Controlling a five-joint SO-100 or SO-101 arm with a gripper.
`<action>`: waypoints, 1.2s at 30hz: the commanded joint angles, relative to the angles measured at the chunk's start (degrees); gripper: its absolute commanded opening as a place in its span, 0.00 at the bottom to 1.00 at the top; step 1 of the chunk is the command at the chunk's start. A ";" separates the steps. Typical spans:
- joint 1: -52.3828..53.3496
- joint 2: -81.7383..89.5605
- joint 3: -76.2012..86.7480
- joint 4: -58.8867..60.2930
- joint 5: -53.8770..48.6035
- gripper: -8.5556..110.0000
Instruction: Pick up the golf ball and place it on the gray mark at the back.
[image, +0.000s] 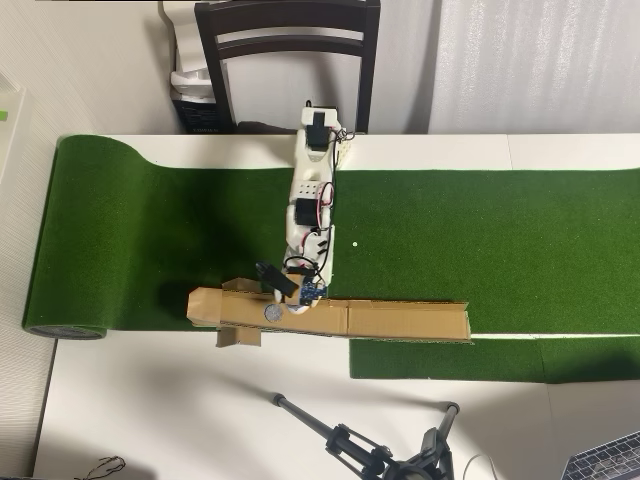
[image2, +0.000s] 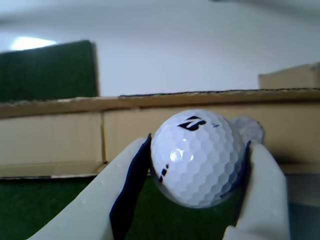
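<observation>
In the wrist view the golf ball (image2: 197, 157), white and dimpled with a black logo, sits between my gripper's (image2: 199, 146) two white fingers, which are shut on it. Just behind the ball to the right, part of the gray mark (image2: 251, 129) shows on the brown cardboard strip (image2: 50, 142). In the overhead view my gripper (image: 292, 302) reaches over the strip (image: 400, 320), just right of the round gray mark (image: 271, 312). There the ball is hidden under the gripper.
Green turf (image: 480, 240) with a tiny white dot (image: 354, 243) covers the table; its rolled end (image: 65, 330) lies at the left. A black tripod (image: 350, 440) lies at the bottom, a dark chair (image: 290, 40) at the top, a laptop corner (image: 610, 460) bottom right.
</observation>
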 joint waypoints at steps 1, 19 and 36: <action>0.62 1.93 -7.56 -2.55 -0.53 0.19; 1.49 -8.70 -7.38 -7.82 -3.16 0.19; 1.49 -9.05 -7.38 -7.29 -3.25 0.20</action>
